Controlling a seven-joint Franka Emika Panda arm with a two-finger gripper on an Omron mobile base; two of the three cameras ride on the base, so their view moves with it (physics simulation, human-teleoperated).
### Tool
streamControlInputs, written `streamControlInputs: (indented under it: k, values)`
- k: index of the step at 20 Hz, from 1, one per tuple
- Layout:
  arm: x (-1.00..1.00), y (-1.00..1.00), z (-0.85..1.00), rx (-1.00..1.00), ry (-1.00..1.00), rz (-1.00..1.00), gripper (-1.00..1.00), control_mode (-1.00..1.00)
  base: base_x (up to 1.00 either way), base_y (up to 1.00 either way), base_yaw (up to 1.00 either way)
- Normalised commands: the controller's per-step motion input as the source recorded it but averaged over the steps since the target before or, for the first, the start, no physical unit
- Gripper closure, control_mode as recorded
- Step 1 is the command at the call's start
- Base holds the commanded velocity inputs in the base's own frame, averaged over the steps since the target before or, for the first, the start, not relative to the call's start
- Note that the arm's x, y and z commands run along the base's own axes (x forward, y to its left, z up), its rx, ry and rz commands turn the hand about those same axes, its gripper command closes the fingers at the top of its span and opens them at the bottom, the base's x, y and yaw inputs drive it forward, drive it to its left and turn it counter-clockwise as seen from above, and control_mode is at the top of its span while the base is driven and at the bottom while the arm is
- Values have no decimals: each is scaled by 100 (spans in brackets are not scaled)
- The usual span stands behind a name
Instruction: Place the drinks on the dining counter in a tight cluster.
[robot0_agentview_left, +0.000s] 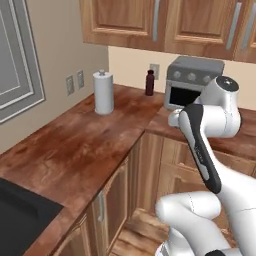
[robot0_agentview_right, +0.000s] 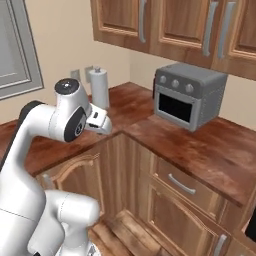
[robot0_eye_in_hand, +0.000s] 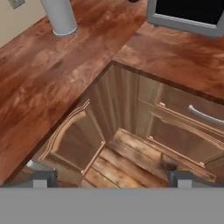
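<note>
The dark maroon bottle (robot0_agentview_left: 149, 82) is the one drink you can see: it stands upright in the upper middle of the left base view, at the back of the corner worktop (robot0_agentview_left: 90, 145), against the wall just left of the grey toaster oven (robot0_agentview_left: 190, 82). It does not touch the oven. In the hand view only its dark base (robot0_eye_in_hand: 133, 1) peeks in at the top edge, beside the oven's door frame (robot0_eye_in_hand: 188, 24).

Left of the bottle, and apart from it, stands the grey paper-towel roll (robot0_agentview_left: 103, 93); in the right base view it sits in the upper left (robot0_agentview_right: 99, 88), and in the hand view it is at the top left (robot0_eye_in_hand: 60, 16).

Your gripper (robot0_eye_in_hand: 111, 178) points down over the inner corner where the two runs of worktop meet, above the wood floor (robot0_eye_in_hand: 127, 162) and the cabinet fronts. Its two finger tips (robot0_eye_in_hand: 43, 178) stand wide apart at the bottom corners of the hand view, with nothing between them.

Upper cabinets (robot0_agentview_left: 165, 22) run along the top of both base views, and the black sink (robot0_agentview_left: 20, 220) shows at the lower left of the left base view.
</note>
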Motion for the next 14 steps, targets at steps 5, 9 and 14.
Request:
streamControlInputs:
  k: [5, 9, 14]
  values:
    - [0, 0, 0, 0, 0, 0, -100, 100, 79, 0, 7]
    - [0, 0, 0, 0, 0, 0, -100, 100, 63, -3, -2]
    - [0, 0, 0, 0, 0, 0, -100, 100, 65, -4, -10]
